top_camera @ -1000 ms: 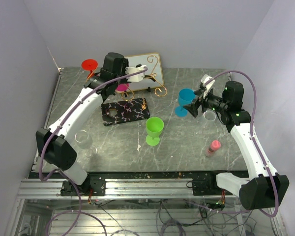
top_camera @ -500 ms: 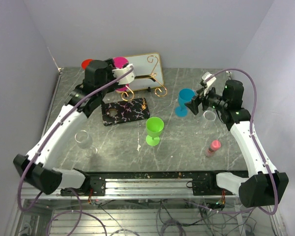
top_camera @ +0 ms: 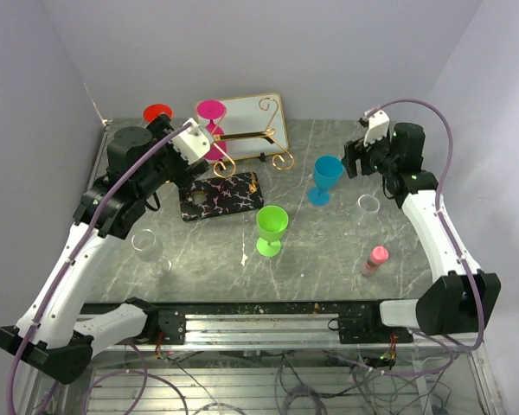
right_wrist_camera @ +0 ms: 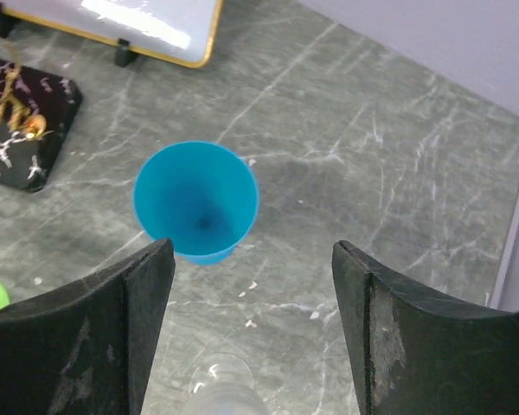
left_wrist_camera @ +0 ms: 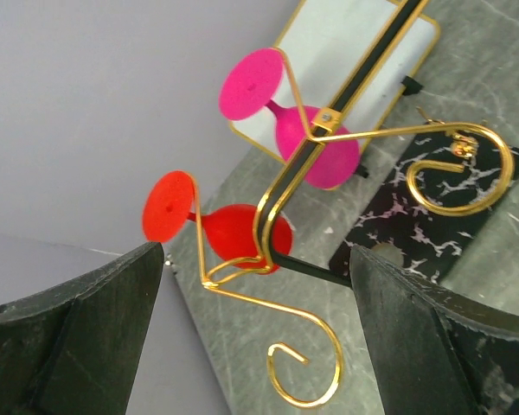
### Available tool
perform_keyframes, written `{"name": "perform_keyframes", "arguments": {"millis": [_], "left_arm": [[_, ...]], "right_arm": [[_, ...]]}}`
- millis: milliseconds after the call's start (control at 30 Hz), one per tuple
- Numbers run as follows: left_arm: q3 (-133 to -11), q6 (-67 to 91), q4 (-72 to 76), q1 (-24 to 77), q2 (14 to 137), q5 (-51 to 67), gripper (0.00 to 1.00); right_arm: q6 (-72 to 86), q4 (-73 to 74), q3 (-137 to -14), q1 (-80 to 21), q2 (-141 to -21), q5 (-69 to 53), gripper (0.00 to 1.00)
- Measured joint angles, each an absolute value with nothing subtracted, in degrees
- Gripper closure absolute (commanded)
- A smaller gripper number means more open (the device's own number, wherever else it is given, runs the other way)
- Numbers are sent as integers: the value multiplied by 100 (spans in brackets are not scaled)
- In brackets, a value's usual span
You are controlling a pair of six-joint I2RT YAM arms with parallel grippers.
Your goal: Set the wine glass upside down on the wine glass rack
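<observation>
1. The pink wine glass [left_wrist_camera: 316, 151] hangs bowl-down on the wine glass rack [left_wrist_camera: 329, 117], beside the red wine glass [left_wrist_camera: 242, 233], which hangs the same way. The blue wine glass [right_wrist_camera: 196, 201] stands upright on the bench [top_camera: 329, 251], well right of the rack.
2. Handling, judged: the blue glass looks like light, stiff, smooth plastic and is top-heavy on a thin stem. The stem just under the bowl is the best place to hold it, leaving the foot free to slide over the rails.
3. Left tool [top_camera: 197, 138]: jaws wide and empty, facing the rack.
4. Right tool [right_wrist_camera: 253, 251]: jaws apart and empty, above the blue glass.
5. Against a second ago, the left arm has backed off the rack, widened its jaws, and left the pink glass hung there.
6. The right tool, which was close beside the blue bowl, has drawn back towards the far right.
</observation>
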State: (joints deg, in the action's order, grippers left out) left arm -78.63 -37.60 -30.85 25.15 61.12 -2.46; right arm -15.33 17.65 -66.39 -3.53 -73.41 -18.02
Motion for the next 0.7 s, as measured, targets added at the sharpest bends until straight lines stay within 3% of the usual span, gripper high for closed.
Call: {"name": "perform_keyframes", "arguments": {"millis": [700], "left_arm": [[-7555,-3400,-3238,2412,5752,67,1]], "right_arm": [[-1138,2827,-7915,-392,-9214,-1354,61]]}}
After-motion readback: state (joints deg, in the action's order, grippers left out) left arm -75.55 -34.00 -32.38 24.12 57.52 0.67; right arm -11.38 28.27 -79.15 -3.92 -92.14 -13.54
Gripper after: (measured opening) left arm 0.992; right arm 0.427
